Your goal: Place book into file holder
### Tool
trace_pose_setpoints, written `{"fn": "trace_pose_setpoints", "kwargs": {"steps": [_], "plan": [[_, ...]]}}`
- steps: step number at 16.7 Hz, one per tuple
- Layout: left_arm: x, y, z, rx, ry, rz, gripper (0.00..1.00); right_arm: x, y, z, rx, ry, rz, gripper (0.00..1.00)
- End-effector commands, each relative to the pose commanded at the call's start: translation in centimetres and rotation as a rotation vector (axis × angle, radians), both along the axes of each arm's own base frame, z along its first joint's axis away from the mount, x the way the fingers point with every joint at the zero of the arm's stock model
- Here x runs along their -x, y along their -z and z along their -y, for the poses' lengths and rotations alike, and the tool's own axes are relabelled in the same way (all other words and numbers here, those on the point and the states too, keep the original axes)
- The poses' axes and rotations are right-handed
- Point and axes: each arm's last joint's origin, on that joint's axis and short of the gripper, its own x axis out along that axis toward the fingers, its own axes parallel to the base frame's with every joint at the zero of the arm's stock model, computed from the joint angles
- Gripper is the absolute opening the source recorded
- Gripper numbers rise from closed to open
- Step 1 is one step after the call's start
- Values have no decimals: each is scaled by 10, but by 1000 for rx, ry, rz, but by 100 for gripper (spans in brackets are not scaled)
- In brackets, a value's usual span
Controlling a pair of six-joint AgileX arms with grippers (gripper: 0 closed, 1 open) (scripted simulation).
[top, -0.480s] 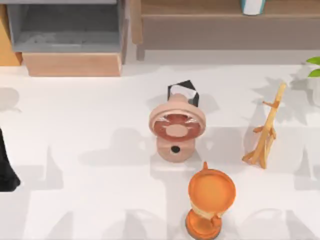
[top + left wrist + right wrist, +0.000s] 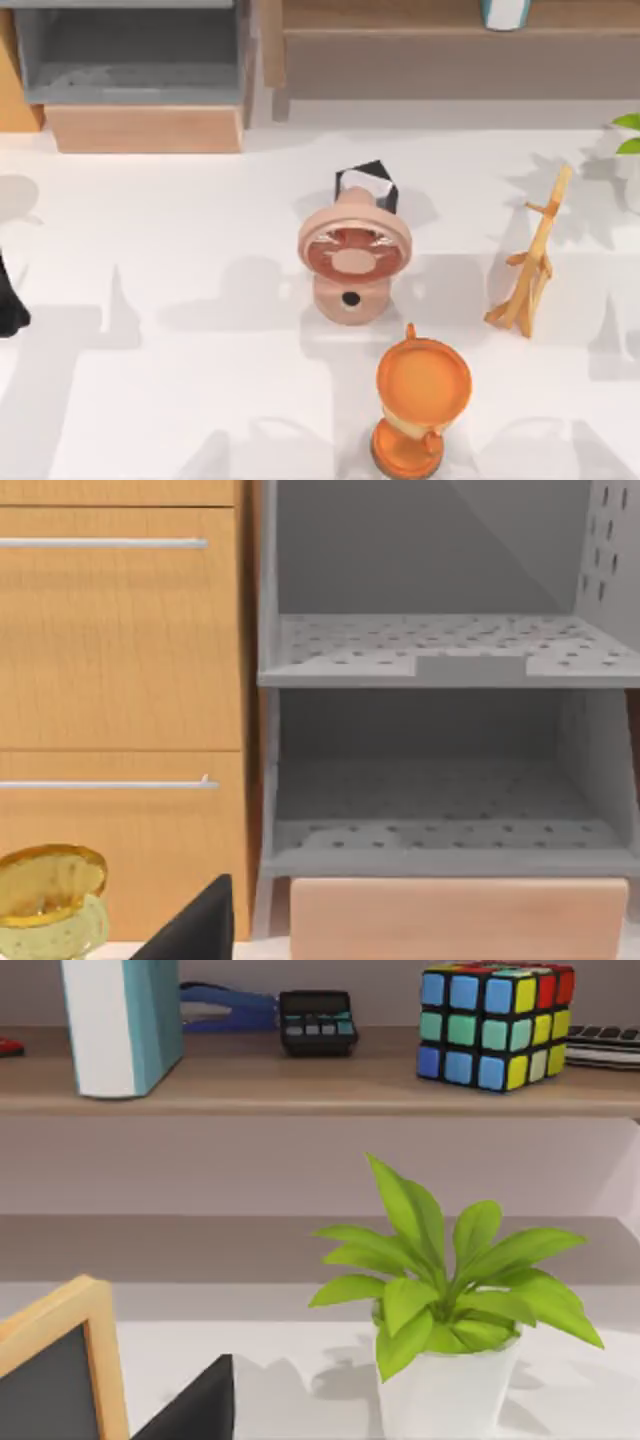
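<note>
The book stands upright on the shelf ahead of your right hand, open or closed I cannot tell, well apart from the file holder.

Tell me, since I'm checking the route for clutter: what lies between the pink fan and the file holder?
Only bare table lies between the pink fan and the file holder, seen in the top view.

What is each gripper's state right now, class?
Left gripper, at the table's left edge: cannot be told.
Right gripper: cannot be told.
</note>
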Motion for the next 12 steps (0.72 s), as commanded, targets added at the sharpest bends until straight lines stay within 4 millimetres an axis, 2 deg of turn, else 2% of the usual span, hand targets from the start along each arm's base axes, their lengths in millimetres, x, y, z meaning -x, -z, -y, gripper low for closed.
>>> {"fn": "trace_pose_setpoints", "kwargs": {"steps": [4, 7, 10, 12], "plan": [[-25, -72, 16, 9, 27, 19, 100, 0, 0, 0, 0, 0, 0, 100], [-66, -126, 42, 16, 43, 17, 100, 0, 0, 0, 0, 0, 0, 100], [-124, -166, 90, 18, 54, 2, 100, 0, 0, 0, 0, 0, 0, 100], [-166, -177, 134, 16, 58, -11, 100, 0, 0, 0, 0, 0, 0, 100]]}}
